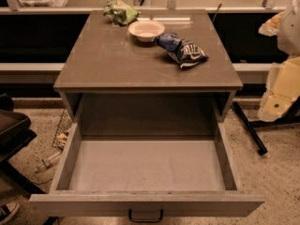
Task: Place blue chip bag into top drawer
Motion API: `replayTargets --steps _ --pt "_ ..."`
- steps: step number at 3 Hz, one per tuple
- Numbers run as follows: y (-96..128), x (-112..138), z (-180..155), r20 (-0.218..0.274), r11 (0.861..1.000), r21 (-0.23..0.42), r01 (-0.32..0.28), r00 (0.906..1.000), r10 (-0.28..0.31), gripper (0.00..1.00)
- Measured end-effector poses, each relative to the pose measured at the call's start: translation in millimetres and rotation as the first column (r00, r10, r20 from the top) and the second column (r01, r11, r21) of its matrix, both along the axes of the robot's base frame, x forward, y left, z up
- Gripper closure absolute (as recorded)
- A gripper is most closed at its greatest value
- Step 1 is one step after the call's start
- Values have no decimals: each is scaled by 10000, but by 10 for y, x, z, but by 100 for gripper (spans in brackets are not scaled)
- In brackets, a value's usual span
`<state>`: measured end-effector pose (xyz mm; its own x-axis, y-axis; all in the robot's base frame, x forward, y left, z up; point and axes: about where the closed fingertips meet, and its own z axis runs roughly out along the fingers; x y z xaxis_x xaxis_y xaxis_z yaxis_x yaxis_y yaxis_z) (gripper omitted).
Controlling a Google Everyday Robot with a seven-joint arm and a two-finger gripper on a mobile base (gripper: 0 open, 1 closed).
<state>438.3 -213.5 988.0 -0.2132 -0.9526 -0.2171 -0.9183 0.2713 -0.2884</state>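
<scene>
While the blue chip bag [182, 49] lies on the counter [108, 60] just beside the white bowl [146, 30], the top drawer [145, 165] stands pulled out below, ready to receive it. The arm [283, 86] hangs off the counter's right side, well apart from the bag; whether its jaws are spread or closed cannot be told, so pickup seems not yet begun.

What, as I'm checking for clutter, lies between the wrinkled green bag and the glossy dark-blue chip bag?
The camera view shows a round white bowl between them; the tool is at the right edge of the view.
</scene>
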Motion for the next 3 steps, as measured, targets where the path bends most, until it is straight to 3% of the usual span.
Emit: replayTargets --steps 1,2,3 --pt "0 0 1 2 10000 0 0 10000 0 0" --pt "35 393 64 982 9965 799 245 9946 -323 0" --pt "144 1228 183 2837 9816 1893 -238 9584 -315 0"
